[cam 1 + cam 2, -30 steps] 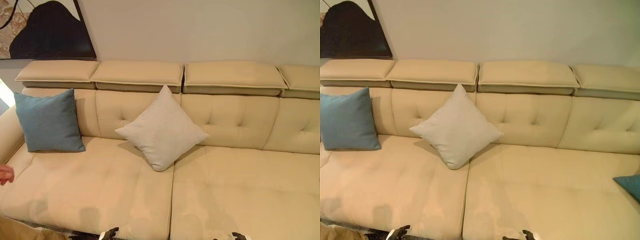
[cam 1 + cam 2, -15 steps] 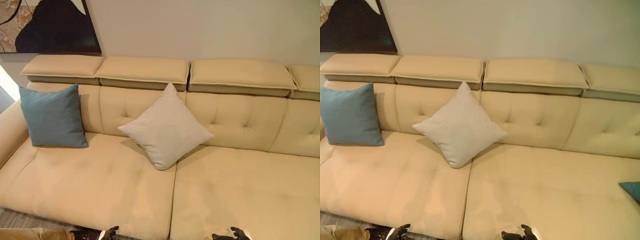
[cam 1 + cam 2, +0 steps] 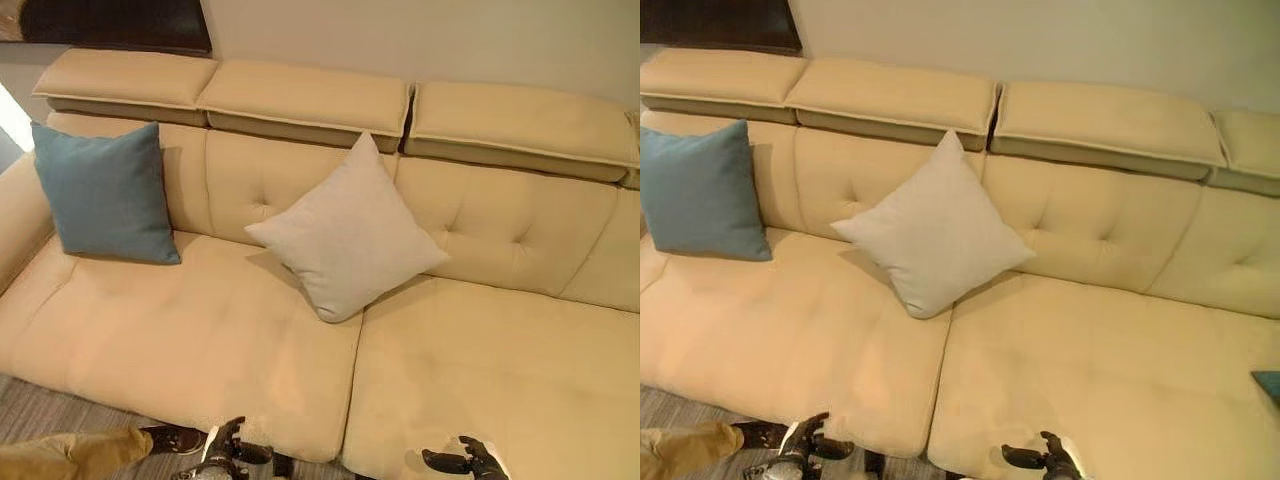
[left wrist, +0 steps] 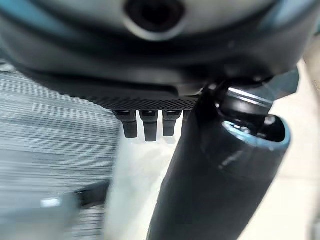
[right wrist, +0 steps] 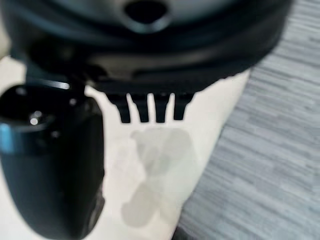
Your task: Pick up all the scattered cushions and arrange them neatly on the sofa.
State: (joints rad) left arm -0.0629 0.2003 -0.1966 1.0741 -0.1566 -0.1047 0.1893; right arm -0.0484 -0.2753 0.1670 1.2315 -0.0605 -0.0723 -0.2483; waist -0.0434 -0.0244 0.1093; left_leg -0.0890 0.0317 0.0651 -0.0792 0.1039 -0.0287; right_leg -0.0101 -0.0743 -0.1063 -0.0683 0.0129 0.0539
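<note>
A blue cushion (image 3: 105, 192) leans upright against the left end of the cream sofa (image 3: 200, 350). A pale grey cushion (image 3: 347, 228) stands on one corner against the backrest near the middle. The corner of another blue cushion (image 3: 1269, 383) lies on the seat at the far right. My left hand (image 3: 228, 452) hangs low by the sofa's front edge, fingers straight (image 4: 145, 125), holding nothing. My right hand (image 3: 462, 460) hovers over the front of the right seat, fingers straight (image 5: 150, 107), empty.
A person's trouser leg (image 3: 70, 455) and dark shoe (image 3: 170, 438) show on the grey striped carpet (image 3: 40, 410) at the lower left, close to my left hand. A dark framed picture (image 3: 110, 22) hangs above the sofa's left end.
The whole view has tilted downward, showing more seat and carpet. Both hands show more fully at the lower edge. A person's hand at the left edge one second ago is gone.
</note>
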